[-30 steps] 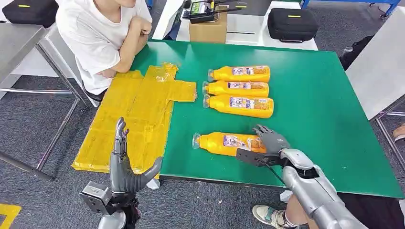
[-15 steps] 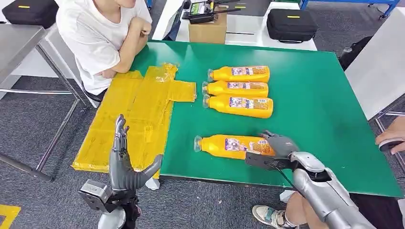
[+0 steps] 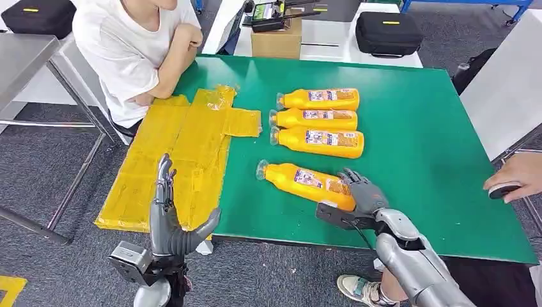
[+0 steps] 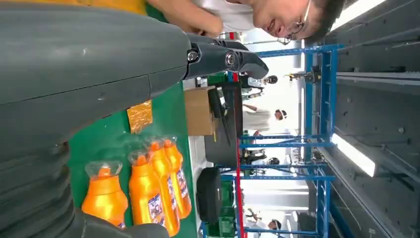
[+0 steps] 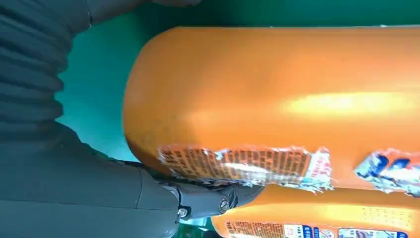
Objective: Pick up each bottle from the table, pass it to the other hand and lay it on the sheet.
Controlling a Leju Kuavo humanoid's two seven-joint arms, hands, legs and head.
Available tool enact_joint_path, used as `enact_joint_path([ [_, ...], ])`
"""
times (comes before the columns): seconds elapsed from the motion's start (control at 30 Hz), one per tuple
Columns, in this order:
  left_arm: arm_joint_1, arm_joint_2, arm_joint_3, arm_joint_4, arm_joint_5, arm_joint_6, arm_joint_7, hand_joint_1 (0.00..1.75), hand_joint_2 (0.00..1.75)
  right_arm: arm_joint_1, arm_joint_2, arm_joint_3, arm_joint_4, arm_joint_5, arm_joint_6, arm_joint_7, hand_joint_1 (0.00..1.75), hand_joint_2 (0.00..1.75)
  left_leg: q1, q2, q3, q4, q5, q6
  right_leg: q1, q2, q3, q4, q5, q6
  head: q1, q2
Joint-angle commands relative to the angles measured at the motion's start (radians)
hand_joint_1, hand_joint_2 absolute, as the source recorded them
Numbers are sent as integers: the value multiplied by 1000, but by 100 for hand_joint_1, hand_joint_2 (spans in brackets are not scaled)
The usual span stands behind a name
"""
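Head view, from above the green table (image 3: pixel 415 128): we see our right hand (image 3: pixel 361 192) open against the base end of the nearest orange bottle (image 3: pixel 305 182), which lies close to the near table edge with its long axis running from about four o'clock at the base to ten o'clock at the clear cap. Right wrist view shows the hand still open, the thumb (image 5: pixel 213 198) pressed under the label (image 5: pixel 242 166) and the bottle's flank close against the palm; whether the bottle has left the table we cannot tell. Our left hand (image 3: pixel 169 214) waits at about eight o'clock from the bottle, well apart from it, fingers upright and spread, thumb out, holding nothing, just off the near corner of the yellow sheet (image 3: pixel 185 153). That geometry decides the coming move, in our judgement: the cap end already points toward the sheet and toward the waiting left hand, so the bottle should travel neck-first toward nine o'clock for the handover. Three more bottles (image 3: pixel 316 118) lie side by side at about twelve o'clock from the nearest one, caps toward the sheet, untouched. A person in a white shirt (image 3: pixel 128 51) sits at the sheet's far end, and another person's hand (image 3: pixel 518 179) rests near the table's right edge.
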Motion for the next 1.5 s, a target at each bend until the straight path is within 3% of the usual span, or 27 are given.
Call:
enact_joint_path([
  [0.03, -26, 23, -10, 47, 2, 5, 1, 0, 175, -33, 50, -1, 110, 63, -3, 10, 0, 175, 1, 0, 3, -1, 0, -1, 1, -1, 3, -2, -1, -2, 0, 0],
  [0.33, -37, 27, -20, 55, 8, 6, 1, 0, 175, -96, 142, -55, 242, 27, -27, -24, 0, 175, 1, 2, 3, -1, 0, -2, 1, 1, 3, -1, 0, -2, 0, 0],
  [0.5, -58, 23, -27, 74, 10, 4, 1, 0, 175, -162, 210, -41, 357, 14, 40, -1, 0, 175, 0, 2, 2, -1, 0, -1, 0, 2, 1, 0, 0, -1, 0, 0],
  [0.77, -62, 22, -29, 78, 9, 3, 1, 0, 175, -165, 211, -40, 372, 12, 46, -1, 0, 175, 1, 4, 4, -1, 0, -1, 1, 2, 3, -1, 0, -2, 0, 0],
  [0.8, -65, 22, -29, 85, 9, 4, 1, 0, 175, -172, 210, -34, 386, 13, 51, -1, 23, 175, 1, 3, 4, -1, 0, -1, 1, 2, 3, -1, 0, -2, 0, 0],
  [0.83, -69, 23, -32, 89, 9, 5, 1, 0, 175, -179, 216, -26, 404, 10, 59, -13, 84, 175, 2, 4, 6, -2, 0, -2, 2, 2, 5, -2, 0, -3, 0, 0],
  [0.87, -72, 22, -33, 92, 9, 5, 1, 0, 175, -177, 222, -32, 413, -2, 57, -20, 169, 175, 1, 3, 5, -1, 0, -1, 1, 2, 3, -1, 0, -2, 0, 0],
  [1.23, -86, 21, -54, 102, 25, 23, 1, 0, 175, -141, 233, -44, 460, -56, 32, -78, 175, 175, 3, 2, 11, -2, -1, -3, 3, 1, 9, -3, 0, -3, 0, 0],
  [1.37, -68, 36, -66, 69, 39, 29, 1, 0, 175, -75, 232, -106, 384, -146, -12, -164, 175, 175, 2, 2, 12, -2, -1, -3, 2, 2, 10, -3, 0, -3, 0, 0],
  [1.5, -50, 45, -66, 52, 39, 30, 1, 0, 175, -11, 228, -140, 307, -198, -30, -177, 175, 175, 3, 1, 14, -4, -1, -4, 3, 1, 12, -4, 0, -3, 0, 0],
])
